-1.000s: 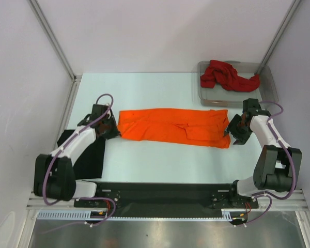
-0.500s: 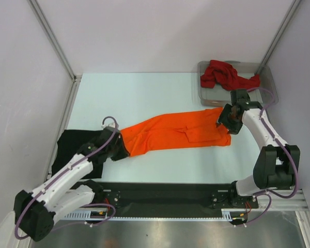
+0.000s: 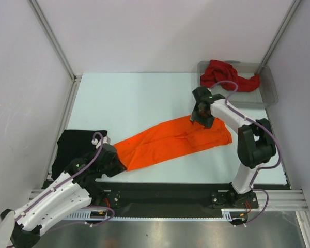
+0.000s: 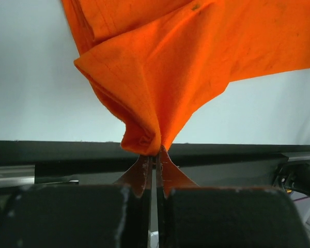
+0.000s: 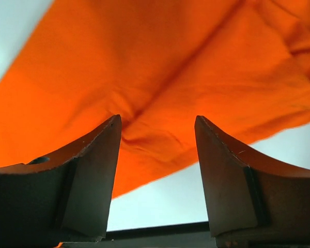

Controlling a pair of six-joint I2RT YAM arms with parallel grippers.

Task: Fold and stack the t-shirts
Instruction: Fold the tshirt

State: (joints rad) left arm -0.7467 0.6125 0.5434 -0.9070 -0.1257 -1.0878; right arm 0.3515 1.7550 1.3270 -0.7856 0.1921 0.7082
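Orange t-shirt lies stretched in a long slanted band across the pale table, its right end spread flat and its left end drawn to a narrow bunch near the front edge

A black t-shirt lies at the table's left side, just beside that bunched end and partly under the left arm

A clear grey tray sits in the far right corner, just behind the orange cloth's right end, and a dark red t-shirt lies crumpled in it

The left gripper is clenched on the orange t-shirt's bunched corner, cloth fanning out from its tips

The right gripper is over the shirt's far right part, jaws parted and holding nothing
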